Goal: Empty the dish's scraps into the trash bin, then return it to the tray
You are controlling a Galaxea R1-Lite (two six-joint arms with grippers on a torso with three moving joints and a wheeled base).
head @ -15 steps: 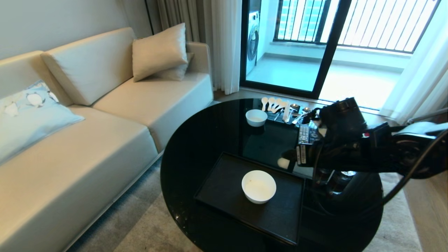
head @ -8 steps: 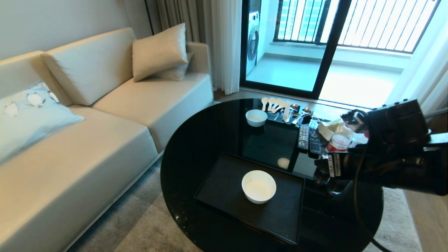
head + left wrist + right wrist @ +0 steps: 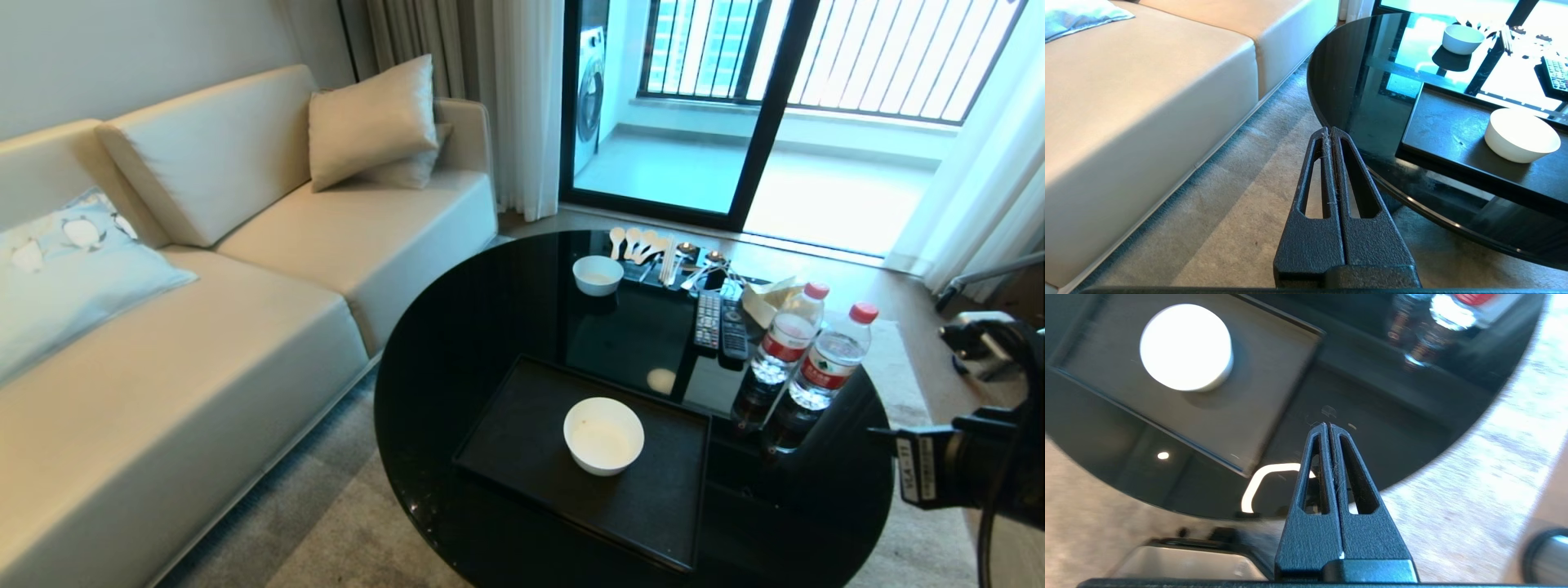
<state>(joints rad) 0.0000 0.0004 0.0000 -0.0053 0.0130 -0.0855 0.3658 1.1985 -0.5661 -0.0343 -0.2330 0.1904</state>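
**Both end effectors clenched and empty; the dish sits on the tray**

The right end effector (image 3: 1328,426) has its two fingers pressed flat together with nothing between them. In the right wrist view its tip hangs above the near edge of the round black glass desk (image 3: 457,327), just off the corner of the tray (image 3: 1274,388). In the head view only the right arm's dark body shows, low at the right edge, beyond the desk's rim and over the carpet.

The left end effector (image 3: 1331,130) is likewise clenched on nothing, its fingers closed to a thin seam. It points at the desk's edge from the sofa side, over the grey carpet (image 3: 1229,212), apart from everything on the desk.

The dish (image 3: 603,435), a plain white bowl, stands upright on the tray (image 3: 522,441), roughly at its middle. Its inside looks white and bare apart from a tiny speck near the rim. The tray lies flat on the near half of the desk.

Farther back on the desk a smaller white bowl (image 3: 598,273) stands near a row of pale spoons (image 3: 637,242). Two remote controls (image 3: 720,324) lie side by side to the right of it, and two clear water bottles with red caps (image 3: 808,351) stand together near the desk's right edge. A beige sofa (image 3: 245,269) runs along the left.
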